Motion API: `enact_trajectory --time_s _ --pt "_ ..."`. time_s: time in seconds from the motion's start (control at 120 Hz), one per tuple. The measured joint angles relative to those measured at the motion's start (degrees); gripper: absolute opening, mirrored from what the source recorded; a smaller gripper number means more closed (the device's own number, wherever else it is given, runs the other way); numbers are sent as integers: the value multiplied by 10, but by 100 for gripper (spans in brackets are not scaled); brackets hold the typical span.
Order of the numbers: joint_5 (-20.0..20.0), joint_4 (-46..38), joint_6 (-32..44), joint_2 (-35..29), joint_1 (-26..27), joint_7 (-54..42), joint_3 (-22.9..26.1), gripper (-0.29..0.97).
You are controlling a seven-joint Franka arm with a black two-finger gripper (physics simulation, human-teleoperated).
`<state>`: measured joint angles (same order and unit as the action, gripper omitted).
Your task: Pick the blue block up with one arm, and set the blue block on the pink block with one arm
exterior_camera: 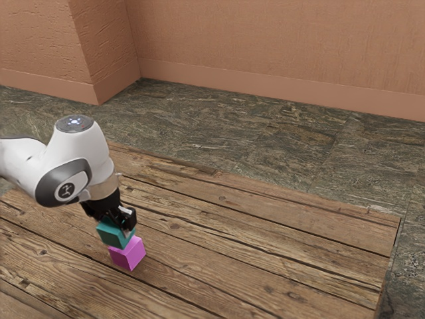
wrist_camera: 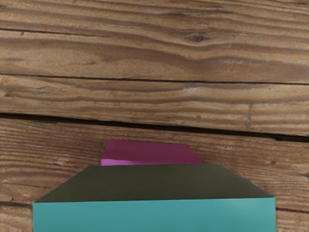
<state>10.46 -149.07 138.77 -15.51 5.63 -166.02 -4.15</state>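
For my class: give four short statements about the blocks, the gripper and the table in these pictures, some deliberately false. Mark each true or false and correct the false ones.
1. The blue block is directly above the pink block. True.
2. The pink block lies on the stone floor. False: it stands on the wooden table.
3. The gripper hangs open, well away from both blocks. False: its fingers grip the blue block from two sides.
4. The pink block is the lower of the two. True.
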Motion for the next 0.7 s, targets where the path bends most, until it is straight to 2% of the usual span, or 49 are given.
enact_trajectory --time_s 0.55,0.7 --pt "5 8 13 14 0 0 -10 39" --pt "9 8 13 14 0 0 -11 53"
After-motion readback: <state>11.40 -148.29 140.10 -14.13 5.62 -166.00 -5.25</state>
